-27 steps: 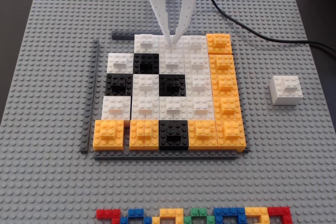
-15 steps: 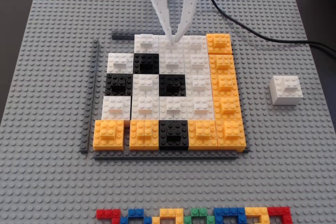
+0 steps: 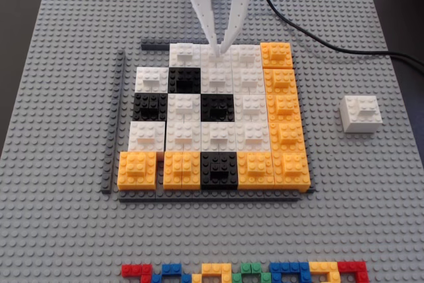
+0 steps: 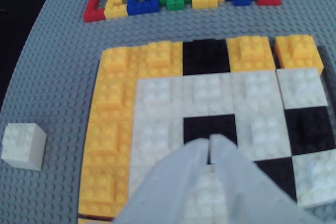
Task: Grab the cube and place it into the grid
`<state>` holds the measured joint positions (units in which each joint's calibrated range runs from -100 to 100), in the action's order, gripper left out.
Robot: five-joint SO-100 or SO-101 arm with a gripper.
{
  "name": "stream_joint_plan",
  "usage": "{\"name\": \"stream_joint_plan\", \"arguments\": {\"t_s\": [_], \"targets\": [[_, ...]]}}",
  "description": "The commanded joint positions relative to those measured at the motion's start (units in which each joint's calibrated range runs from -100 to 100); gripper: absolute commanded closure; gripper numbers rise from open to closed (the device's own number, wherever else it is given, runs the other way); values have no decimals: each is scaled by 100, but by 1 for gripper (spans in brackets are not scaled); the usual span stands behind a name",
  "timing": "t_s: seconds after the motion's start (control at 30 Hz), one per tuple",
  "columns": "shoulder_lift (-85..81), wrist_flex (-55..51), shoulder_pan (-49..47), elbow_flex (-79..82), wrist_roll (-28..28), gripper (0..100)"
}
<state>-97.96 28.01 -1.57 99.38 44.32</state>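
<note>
Grey studded baseplate (image 3: 66,230) covers the counter. On it the cube (image 3: 361,113), glossy white plastic with a raised brick on top, sits untouched, well apart from the grid (image 3: 215,117) of blocky white, black and orange squares. Over the grid's far row, the end effector (image 3: 218,50) is pinched nearly closed, empty. Everything is left to do.

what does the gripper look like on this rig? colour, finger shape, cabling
The gripper is white plastic. Its two fingers are long, flat and tapered to narrow tips; one has a row of small holes along its face. A black cable runs from behind it across the grey baseplate. No markings are visible.
</note>
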Motion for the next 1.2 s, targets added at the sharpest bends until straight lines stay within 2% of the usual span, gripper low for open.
{"name": "stream_joint_plan", "arguments": {"t_s": [0.0,0.23,0.4,1.17], "targets": [[-204,169,-61,53,15,100],[-195,189,6,16,166,100],[295,125,-31,-564,161,100],[3769,-1458,-1423,-5738,-786,100]]}}
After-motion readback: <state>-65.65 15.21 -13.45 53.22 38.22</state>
